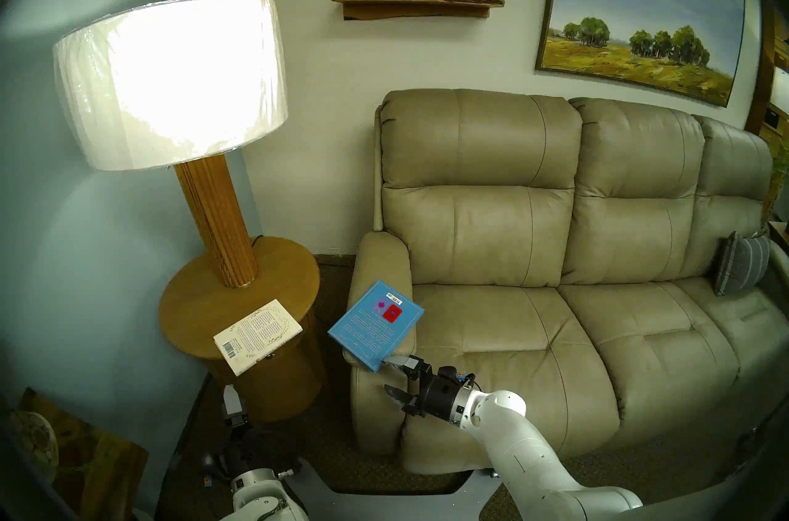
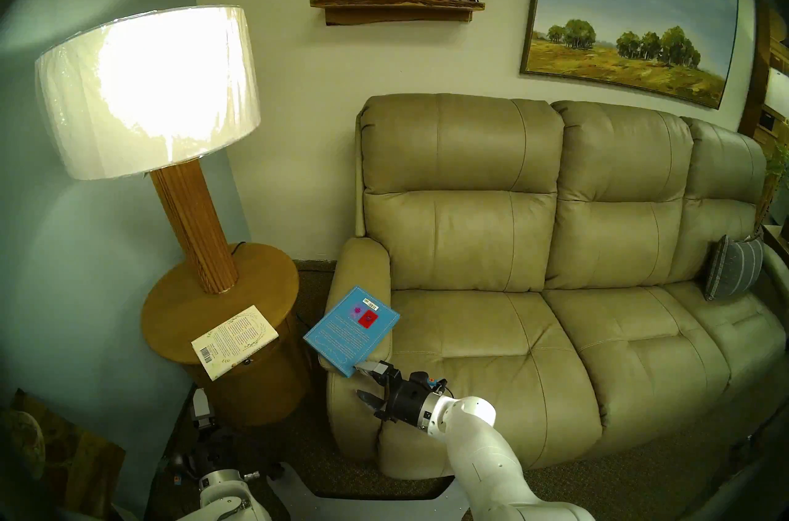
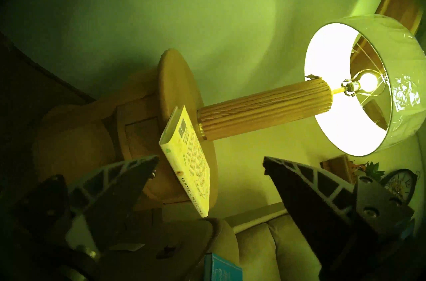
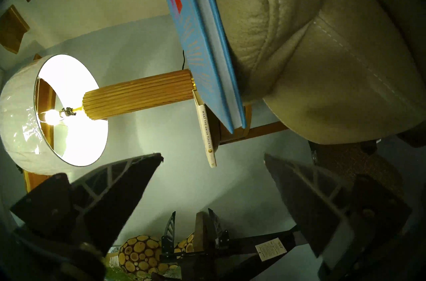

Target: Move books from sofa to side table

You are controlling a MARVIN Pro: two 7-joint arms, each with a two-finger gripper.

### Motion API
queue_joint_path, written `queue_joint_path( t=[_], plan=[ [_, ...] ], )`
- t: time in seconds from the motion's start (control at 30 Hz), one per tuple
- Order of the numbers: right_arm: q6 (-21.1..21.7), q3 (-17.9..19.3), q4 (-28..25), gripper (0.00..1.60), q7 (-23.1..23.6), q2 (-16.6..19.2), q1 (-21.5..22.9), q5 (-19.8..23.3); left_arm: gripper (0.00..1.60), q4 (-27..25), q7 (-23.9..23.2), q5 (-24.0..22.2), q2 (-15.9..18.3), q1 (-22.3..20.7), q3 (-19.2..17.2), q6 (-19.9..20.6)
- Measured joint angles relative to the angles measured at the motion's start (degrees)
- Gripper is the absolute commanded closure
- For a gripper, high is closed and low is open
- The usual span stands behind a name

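Note:
The cream book (image 1: 257, 334) lies on the round wooden side table (image 1: 200, 293), and its near end juts past the table's front edge. A light-blue book (image 1: 375, 326) rests on the left armrest of the beige sofa (image 1: 533, 336) and overhangs toward the table. My right gripper (image 1: 387, 375) is open at this book's near corner. In the right wrist view the blue book (image 4: 196, 38) stands just ahead of the open gripper (image 4: 212, 156), not between the fingers. My left gripper (image 1: 235, 407) is low in front of the table, open and empty, facing the cream book (image 3: 191, 158).
A lit lamp (image 1: 170, 80) with a thick wooden column (image 1: 222, 221) stands on the back half of the table top. A narrow carpeted gap separates table and armrest. A grey striped pillow (image 1: 740, 264) leans at the sofa's right end. Wooden shelves hang on the wall.

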Motion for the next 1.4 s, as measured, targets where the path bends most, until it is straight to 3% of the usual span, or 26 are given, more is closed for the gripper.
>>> queue_joint_path(
  t=[0.17, 0.57, 1.03, 1.13, 1.17, 1.2, 1.23, 1.27, 1.4],
  plan=[
    [-4.2, -0.1, 3.3, 0.00, -0.6, -0.4, 2.4, -1.1, 0.00, 1.5, -4.0, 0.0, -1.7, 0.7, -1.0, 1.8],
    [-12.2, -0.1, 11.0, 0.00, -3.9, -2.0, 8.2, -2.2, 0.00, 5.2, -8.1, -0.7, -4.3, 0.4, -2.8, 5.3],
    [-15.7, 2.0, 17.9, 0.01, -3.4, -2.6, 13.8, -1.1, 0.00, 6.7, -10.1, -2.5, -5.8, -0.6, -4.4, 8.2],
    [-16.0, 2.3, 19.3, 0.30, -3.4, -2.6, 14.7, -0.9, 0.00, 6.7, -10.4, -2.7, -6.0, -0.6, -4.6, 8.6],
    [-16.2, 2.6, 20.4, 0.88, -3.5, -2.7, 15.4, -0.9, 0.00, 6.6, -10.7, -2.9, -6.1, -0.6, -4.7, 8.9],
    [-16.3, 2.7, 21.0, 1.06, -3.6, -2.7, 15.7, -0.8, 0.00, 6.6, -10.8, -2.9, -6.1, -0.6, -4.8, 9.0],
    [-16.4, 2.8, 21.6, 1.06, -3.6, -2.7, 16.0, -0.9, 0.00, 6.6, -10.9, -3.0, -6.1, -0.6, -4.9, 9.1],
    [-16.4, 2.8, 22.1, 1.60, -3.6, -2.7, 16.2, -0.9, 0.00, 6.6, -11.0, -3.0, -6.1, -0.5, -5.0, 9.2],
    [-17.0, 2.0, 23.4, 1.60, -2.5, -2.5, 16.9, -1.5, 0.00, 6.6, -11.3, -3.0, -6.1, -0.2, -5.0, 9.9]
  ],
)
